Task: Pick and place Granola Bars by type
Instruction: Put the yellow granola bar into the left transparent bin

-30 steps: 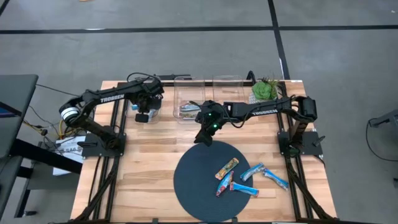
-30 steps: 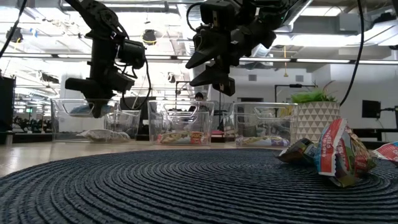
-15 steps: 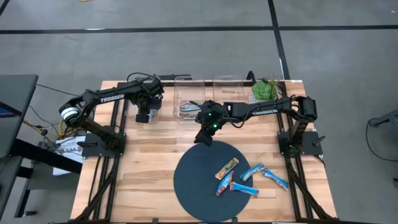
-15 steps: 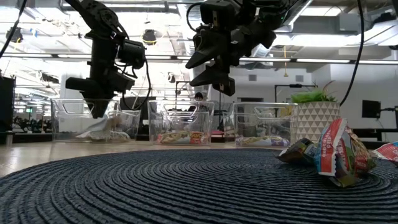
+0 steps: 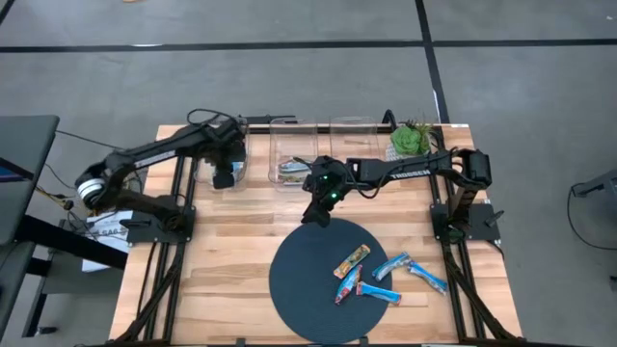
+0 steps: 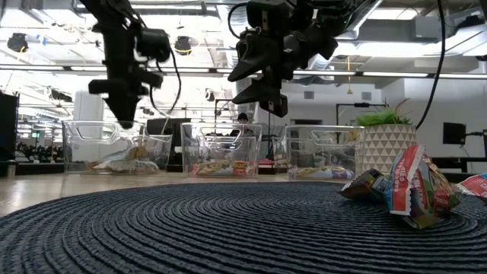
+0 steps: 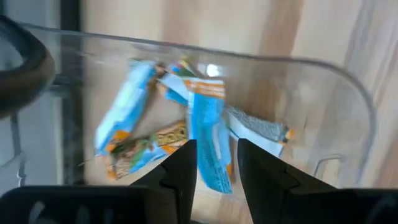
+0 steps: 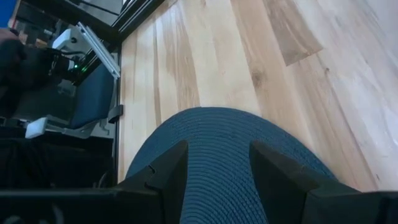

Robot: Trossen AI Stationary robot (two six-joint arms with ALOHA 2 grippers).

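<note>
Several granola bars, blue [image 5: 390, 267] and multicoloured [image 5: 352, 260], lie flat on the right half of a round dark mat [image 5: 299, 289]; in the low view they show as a crumpled heap of bars [image 6: 411, 186]. More blue bars [image 7: 208, 134] lie in a pile on the floor of the left clear bin [image 5: 208, 172]. My left gripper [image 5: 224, 174] [image 7: 216, 163] hangs open above that bin, touching nothing. My right gripper [image 5: 318, 208] [image 8: 217, 171] hovers open over the mat's far edge, well above it [image 6: 266, 99].
Three clear bins stand in a row at the table's far side: the left bin [image 6: 114, 144], a middle bin [image 5: 294, 154] with bars inside, and a right bin [image 5: 352, 133]. A potted plant [image 5: 413, 138] stands at the far right corner. Bare wood lies left of the mat.
My left gripper dipped toward the left bin, then rose above its rim. The pile of bars in that bin stands higher than a second ago, with a bar added on top. My right arm kept still.
</note>
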